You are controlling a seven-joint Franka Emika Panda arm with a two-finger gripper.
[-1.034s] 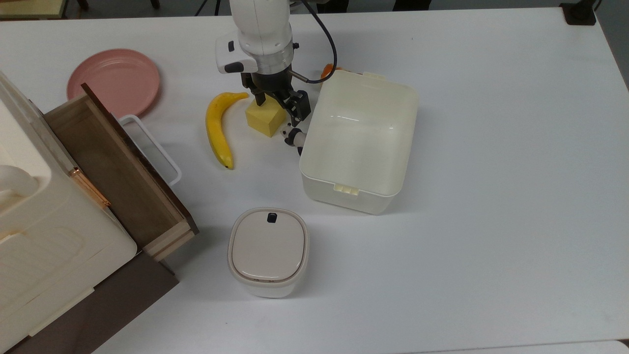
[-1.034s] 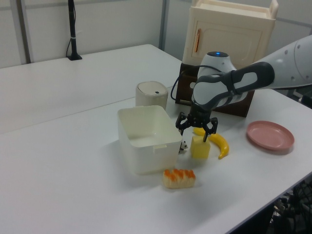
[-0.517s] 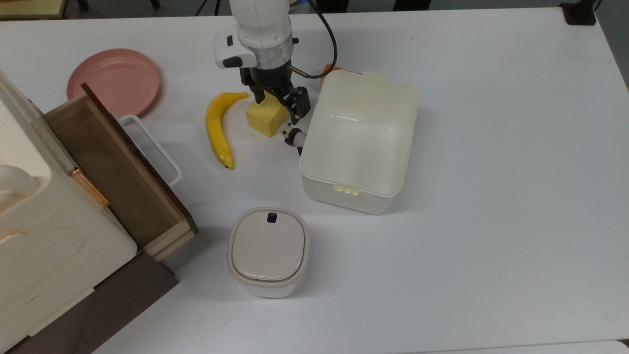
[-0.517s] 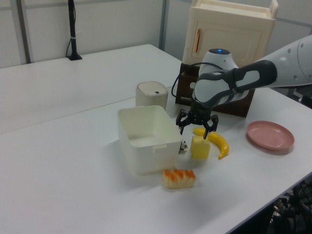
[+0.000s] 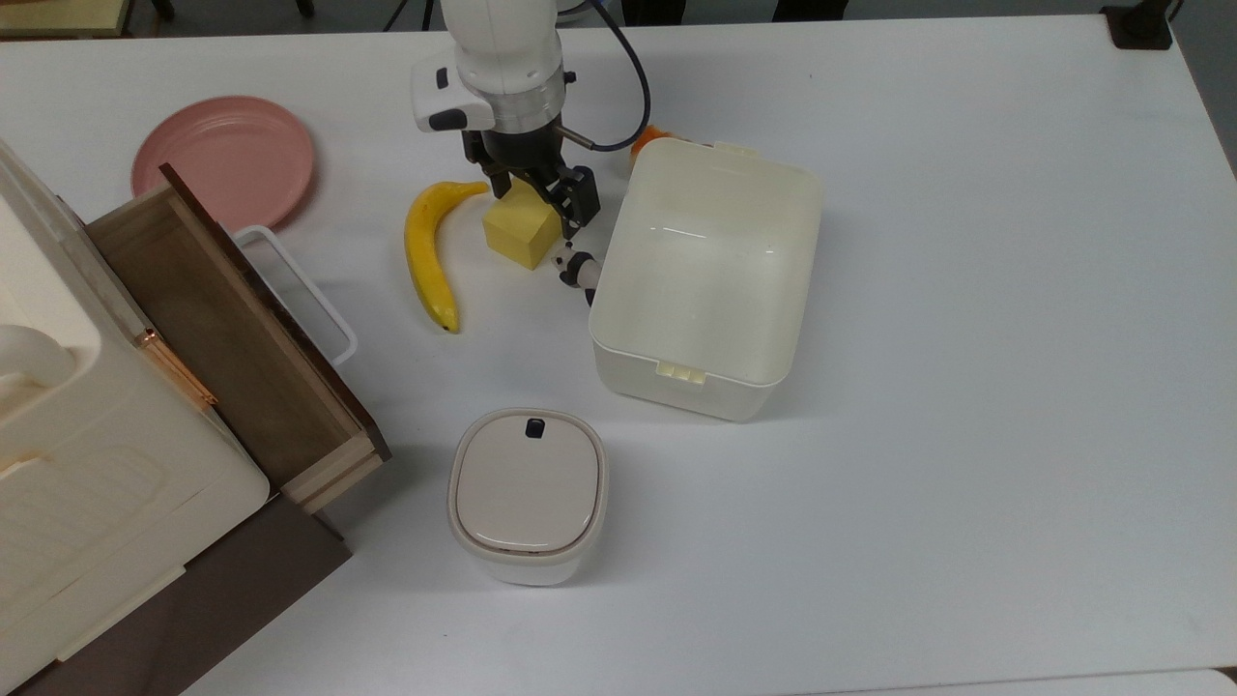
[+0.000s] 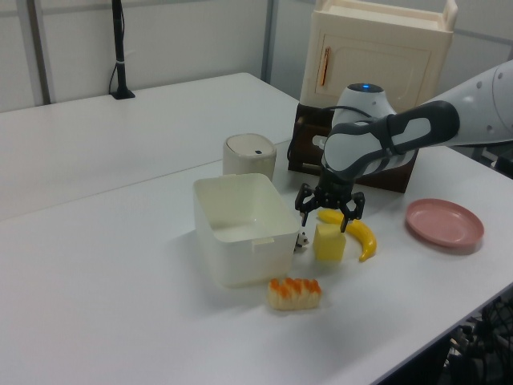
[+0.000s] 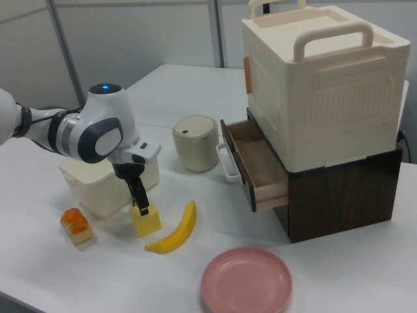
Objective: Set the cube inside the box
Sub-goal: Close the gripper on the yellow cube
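Note:
The pale-yellow cube (image 5: 520,235) (image 6: 329,244) (image 7: 147,221) rests on the white table between the banana and the box. My gripper (image 5: 534,198) (image 6: 330,216) (image 7: 139,201) hangs straight over it, open, with fingertips spread to either side at about the height of the cube's top. Nothing is held. The box (image 5: 705,266) (image 6: 239,228), a cream-white bin with no lid and nothing inside, stands just to the cube's right in the top view. In the right view the box (image 7: 91,187) sits behind my arm.
A banana (image 5: 426,253) lies at the cube's left in the top view, and a small panda toy (image 5: 570,268) sits by the box wall. An orange food piece (image 6: 294,293), a pink plate (image 5: 224,159), a lidded container (image 5: 528,493) and an open wooden drawer (image 5: 227,333) are nearby.
My gripper has shifted slightly toward the top view's upper left, settling more squarely over the cube. It stays open. The cube and the box have not moved.

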